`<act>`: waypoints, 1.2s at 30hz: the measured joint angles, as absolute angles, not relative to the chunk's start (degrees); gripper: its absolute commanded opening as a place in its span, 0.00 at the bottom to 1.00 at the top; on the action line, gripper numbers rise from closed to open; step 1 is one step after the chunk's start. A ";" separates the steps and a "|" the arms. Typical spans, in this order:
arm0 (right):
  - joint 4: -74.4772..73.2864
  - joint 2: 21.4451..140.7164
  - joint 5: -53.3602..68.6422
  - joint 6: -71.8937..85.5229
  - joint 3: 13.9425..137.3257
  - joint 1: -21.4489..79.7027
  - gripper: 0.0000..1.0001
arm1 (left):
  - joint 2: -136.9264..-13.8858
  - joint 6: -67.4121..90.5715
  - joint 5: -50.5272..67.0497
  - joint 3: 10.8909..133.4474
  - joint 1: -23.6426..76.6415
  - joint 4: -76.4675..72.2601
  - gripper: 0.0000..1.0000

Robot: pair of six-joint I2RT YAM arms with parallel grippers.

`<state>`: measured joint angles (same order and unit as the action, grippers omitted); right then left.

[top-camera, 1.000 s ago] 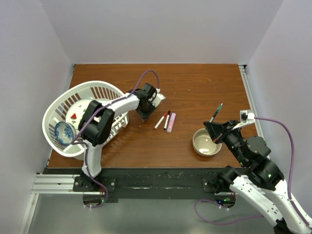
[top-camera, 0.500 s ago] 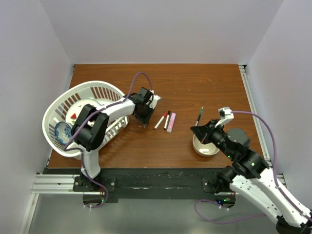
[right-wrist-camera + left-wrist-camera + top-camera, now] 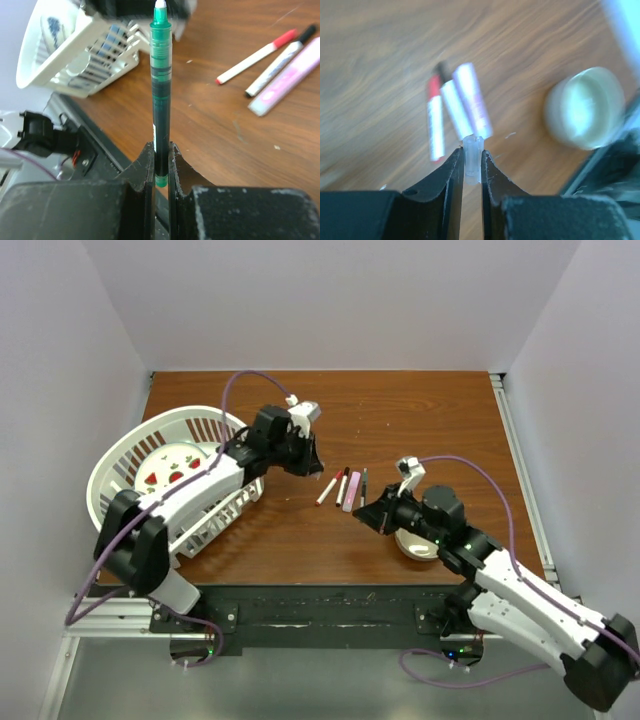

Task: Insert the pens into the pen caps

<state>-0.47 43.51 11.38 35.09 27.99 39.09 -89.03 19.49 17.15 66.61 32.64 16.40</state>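
Note:
My left gripper (image 3: 308, 464) hovers left of the pens and is shut on a tiny pale translucent pen cap (image 3: 473, 156), held upright between the fingertips. My right gripper (image 3: 368, 510) is shut on the thin dark green-grey pen (image 3: 363, 485), which also shows in the right wrist view (image 3: 160, 90), its tip pointing away from the jaws. On the table between the grippers lie a red-capped white marker (image 3: 327, 488), a black-capped white marker (image 3: 342, 485) and a thicker pink pen (image 3: 351, 491), side by side. No other loose caps show.
A white slatted basket (image 3: 120, 465) with a strawberry-patterned plate lies at the left. A cream bowl (image 3: 416, 545) sits under my right arm. White walls close in the table on three sides.
My right gripper has swung left from above the bowl to beside the row of pens, carrying the dark pen. My left arm has shifted while its gripper stayed near the pens.

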 measured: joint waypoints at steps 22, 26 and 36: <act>19.38 60.03 17.43 38.92 30.76 46.61 0.00 | -67.16 49.04 22.28 45.10 32.69 -30.13 0.00; 19.40 60.03 17.02 38.83 31.42 47.07 0.00 | -67.16 49.01 22.28 45.10 32.69 -30.46 0.00; 19.33 60.03 15.90 38.76 31.94 47.24 0.00 | -67.16 48.93 22.31 45.08 32.82 -30.35 0.00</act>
<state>19.33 60.03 15.90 38.76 31.94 47.24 -67.16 48.93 22.31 45.08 32.82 -30.35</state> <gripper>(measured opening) 0.081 0.210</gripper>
